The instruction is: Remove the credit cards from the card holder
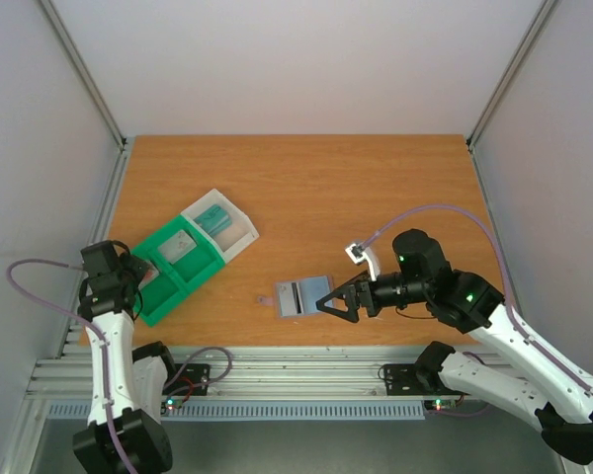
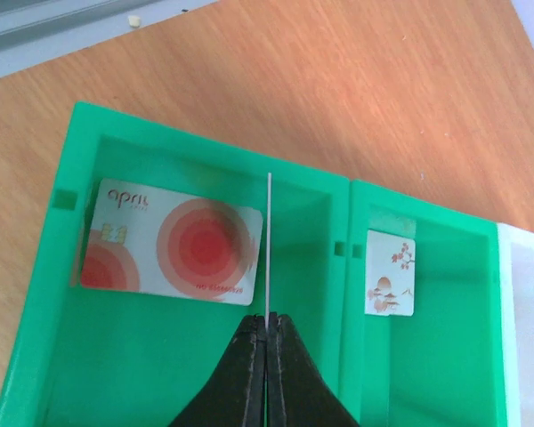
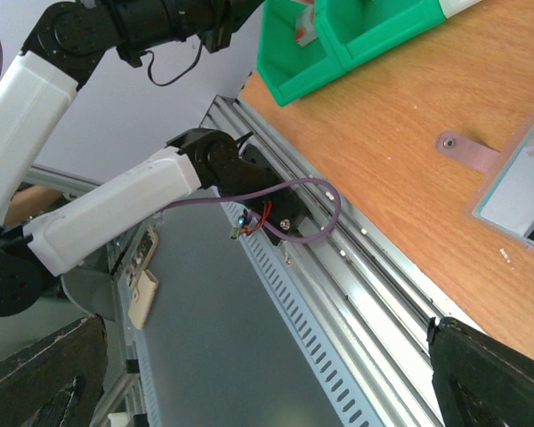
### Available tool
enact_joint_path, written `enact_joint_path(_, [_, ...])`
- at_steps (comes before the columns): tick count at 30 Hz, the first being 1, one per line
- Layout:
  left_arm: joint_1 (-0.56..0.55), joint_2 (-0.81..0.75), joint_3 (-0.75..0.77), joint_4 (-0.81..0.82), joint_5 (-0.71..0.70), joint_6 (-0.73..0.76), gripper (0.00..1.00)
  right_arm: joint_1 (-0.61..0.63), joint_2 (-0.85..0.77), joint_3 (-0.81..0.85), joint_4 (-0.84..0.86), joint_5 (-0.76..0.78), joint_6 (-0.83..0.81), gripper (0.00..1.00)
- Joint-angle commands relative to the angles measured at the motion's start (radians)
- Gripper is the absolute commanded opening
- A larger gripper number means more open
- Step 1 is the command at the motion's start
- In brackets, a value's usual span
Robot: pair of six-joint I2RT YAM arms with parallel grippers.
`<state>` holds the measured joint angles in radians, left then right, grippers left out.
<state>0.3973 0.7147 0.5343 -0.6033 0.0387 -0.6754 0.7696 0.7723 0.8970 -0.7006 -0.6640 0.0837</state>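
Note:
The pale-grey card holder [image 1: 298,296] lies flat on the table near the front edge, with a light blue card face [image 1: 320,288] showing in it. My right gripper [image 1: 338,301] is open, just right of the holder, with nothing in it. In the right wrist view the holder [image 3: 520,189] sits at the right edge, and my gripper [image 3: 267,391] has its fingers spread wide. My left gripper [image 2: 267,322] is shut on a thin card [image 2: 269,240] seen edge-on, held above the green tray [image 2: 205,374]. In the top view that gripper [image 1: 138,274] hangs over the tray's left end.
The green tray [image 1: 200,269] holds a card with red circles [image 2: 169,242] and a small card with a blossom print [image 2: 390,271]. A white box [image 1: 239,219] with teal cards adjoins the tray. A strap tab [image 3: 467,151] lies left of the holder. The metal rail [image 1: 306,370] borders the table's front.

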Motion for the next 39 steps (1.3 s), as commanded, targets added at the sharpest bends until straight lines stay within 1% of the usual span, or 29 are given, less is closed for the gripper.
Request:
enact_joint_path(1, [0.006, 0.042, -0.017, 0.153, 0.049, 0.02, 0.0, 0.002, 0.002, 0.039, -0.019, -0.007, -0.015, 0.98])
enact_joint_path(5, [0.007, 0.077, -0.025, 0.208, 0.07, 0.03, 0.0, 0.002, -0.011, 0.023, 0.005, -0.007, 0.0, 0.98])
enact_joint_path(10, [0.007, 0.141, -0.007, 0.229, 0.04, 0.066, 0.0, 0.002, -0.045, -0.02, 0.039, 0.012, 0.016, 0.99])
enact_joint_path(16, [0.007, 0.195, -0.006, 0.274, 0.028, 0.083, 0.01, 0.002, -0.028, -0.02, 0.047, 0.012, -0.004, 0.98])
enact_joint_path(22, [0.007, 0.195, -0.002, 0.265, -0.018, 0.096, 0.0, 0.002, -0.017, -0.012, 0.047, -0.006, -0.016, 0.98])
enact_joint_path(39, [0.007, 0.254, 0.008, 0.247, -0.036, 0.1, 0.0, 0.002, -0.044, -0.023, 0.044, -0.011, -0.015, 0.98])
